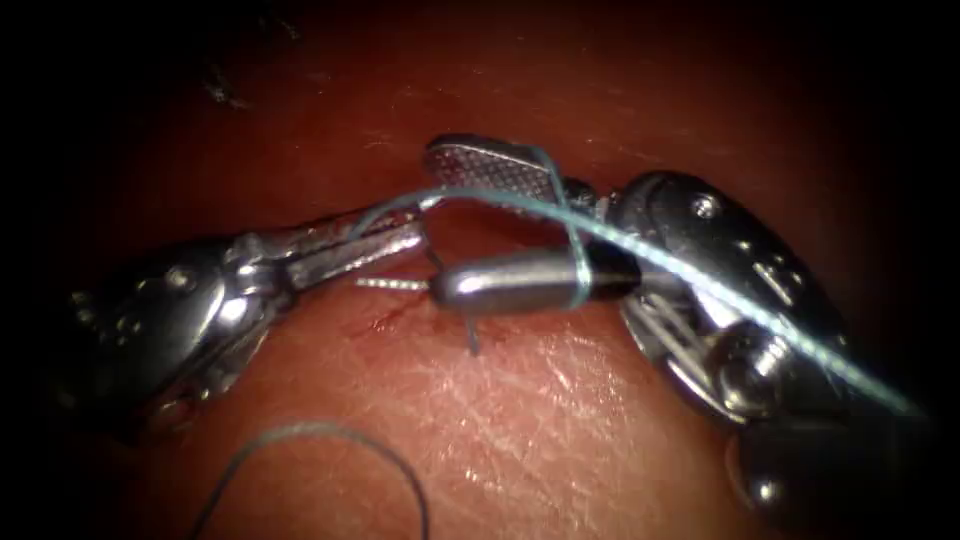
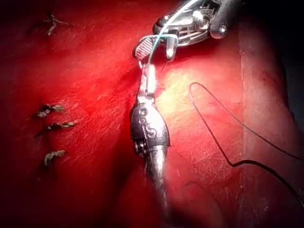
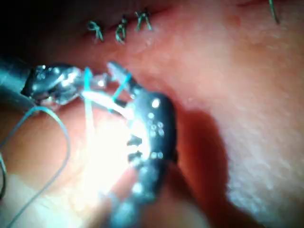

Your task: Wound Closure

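- tissue [image 1: 520, 420]: takes up most of the endoscope view. Cut [image 1: 400, 310] is a short red line just below the two tool tips. Left wrist view has four finished knots [image 2: 52, 128] off to one side.
- right tool [image 1: 480, 225]: enters from the right, jaws wide open, upper jaw's toothed face showing, lower jaw roughly level and pointing left. Nothing clamped. Thread is draped round the lower jaw, a wrap, not a grip.
- left tool [image 1: 405, 240]: enters from the left, jaws closed or nearly so on the thread where it starts its arc. Tip is just beside the right tool's open jaws, so the left is the one with hold.
- thread [image 1: 700, 285]: long axis runs from left tool tip up and over, then down-right along the right tool. Slack loop lies on tissue near the bottom edge.
- short tail [image 1: 472, 335]: pokes down at the cut, right under the lower jaw.
- needle: can't locate it.
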Action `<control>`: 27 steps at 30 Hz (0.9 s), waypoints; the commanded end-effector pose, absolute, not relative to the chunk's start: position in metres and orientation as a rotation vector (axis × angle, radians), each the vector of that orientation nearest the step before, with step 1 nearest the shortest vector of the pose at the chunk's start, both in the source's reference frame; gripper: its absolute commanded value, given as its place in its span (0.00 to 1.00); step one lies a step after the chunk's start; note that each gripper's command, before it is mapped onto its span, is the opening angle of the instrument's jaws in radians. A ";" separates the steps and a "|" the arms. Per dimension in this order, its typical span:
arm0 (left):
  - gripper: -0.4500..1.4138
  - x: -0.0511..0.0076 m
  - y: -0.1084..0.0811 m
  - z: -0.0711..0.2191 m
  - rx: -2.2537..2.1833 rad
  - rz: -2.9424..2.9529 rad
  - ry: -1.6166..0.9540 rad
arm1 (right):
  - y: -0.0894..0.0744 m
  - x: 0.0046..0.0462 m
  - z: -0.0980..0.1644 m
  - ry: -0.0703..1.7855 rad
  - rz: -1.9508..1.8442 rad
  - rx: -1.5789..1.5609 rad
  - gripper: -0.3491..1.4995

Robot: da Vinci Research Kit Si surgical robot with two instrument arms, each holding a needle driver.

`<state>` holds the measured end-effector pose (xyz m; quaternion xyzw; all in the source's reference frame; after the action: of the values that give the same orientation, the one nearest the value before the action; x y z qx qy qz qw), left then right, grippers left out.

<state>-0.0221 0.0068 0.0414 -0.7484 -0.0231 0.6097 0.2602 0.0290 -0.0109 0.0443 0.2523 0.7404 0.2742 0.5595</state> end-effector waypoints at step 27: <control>0.00 -0.0228 0.007 0.040 -2.052 1.658 -0.086 | -0.012 0.0298 0.045 1.645 0.635 0.605 0.49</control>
<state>-0.0222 0.0080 0.0390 -0.7533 -0.0278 0.6095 0.2453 0.0293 -0.0120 0.0449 0.2638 0.7049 0.2723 0.5995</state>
